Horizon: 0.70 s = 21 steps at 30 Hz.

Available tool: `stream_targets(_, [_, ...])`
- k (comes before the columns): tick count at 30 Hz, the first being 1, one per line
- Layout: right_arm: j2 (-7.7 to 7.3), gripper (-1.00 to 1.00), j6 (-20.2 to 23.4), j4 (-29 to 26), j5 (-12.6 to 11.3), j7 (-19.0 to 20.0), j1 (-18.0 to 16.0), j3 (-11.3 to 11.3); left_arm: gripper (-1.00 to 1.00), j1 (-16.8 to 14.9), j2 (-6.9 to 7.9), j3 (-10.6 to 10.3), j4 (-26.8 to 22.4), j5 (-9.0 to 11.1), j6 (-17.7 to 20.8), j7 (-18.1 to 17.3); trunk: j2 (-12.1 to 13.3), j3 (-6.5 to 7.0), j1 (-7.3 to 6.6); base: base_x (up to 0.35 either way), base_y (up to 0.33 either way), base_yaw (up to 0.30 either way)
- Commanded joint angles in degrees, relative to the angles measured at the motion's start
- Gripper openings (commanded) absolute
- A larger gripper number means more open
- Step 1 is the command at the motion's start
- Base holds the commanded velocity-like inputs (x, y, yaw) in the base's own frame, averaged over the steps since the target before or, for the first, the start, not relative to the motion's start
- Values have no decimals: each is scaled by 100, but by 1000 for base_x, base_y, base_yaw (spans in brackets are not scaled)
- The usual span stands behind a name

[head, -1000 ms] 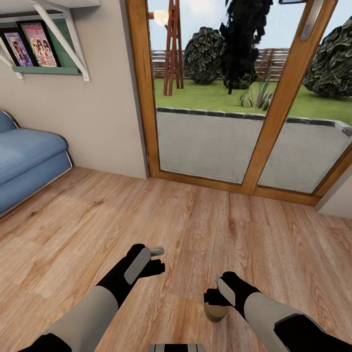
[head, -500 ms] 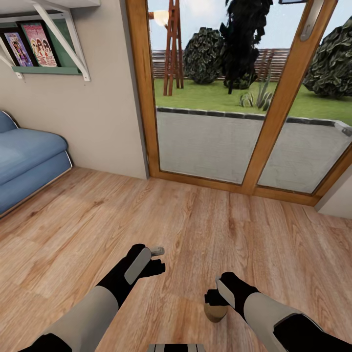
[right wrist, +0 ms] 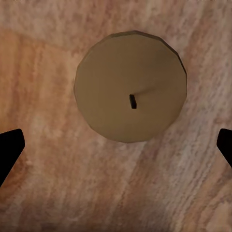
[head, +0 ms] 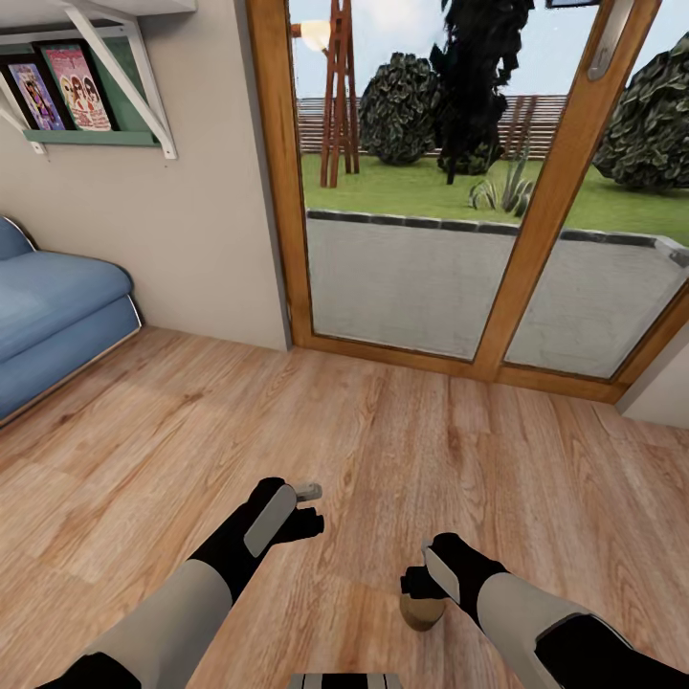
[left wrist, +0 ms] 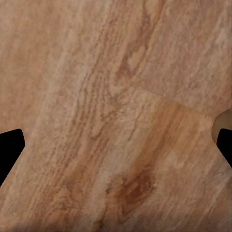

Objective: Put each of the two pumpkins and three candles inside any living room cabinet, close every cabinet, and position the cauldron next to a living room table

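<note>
One candle stands upright on the wooden floor, a squat olive-brown cylinder; from above, its round top shows a tiny dark wick. My right gripper hangs just above it, open, its dark fingertips wide apart and not touching the candle. My left gripper hovers over bare floorboards a little to the left, also open with nothing between its fingers. A sliver of the candle peeks in at the edge of the left wrist view. Pumpkins, cabinet, cauldron and table are out of view.
A blue sofa sits at the left against the beige wall. Ahead is a wood-framed glass patio door looking onto a garden. A wall shelf with picture books hangs at the upper left.
</note>
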Motion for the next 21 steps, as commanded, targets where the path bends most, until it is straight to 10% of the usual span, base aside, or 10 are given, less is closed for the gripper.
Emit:
stream_targets(1, [-1,100,26,-10,-61,-41,-1,35,100,-5,3,-17,-6,60,3,58,-3,-27,1,0,0,0])
stream_targets(21, [-1,100,26,-9,-61,-31,-1,35,100,-1,2,-17,-6,60,3,58,-25,-381,43,1,0,0])
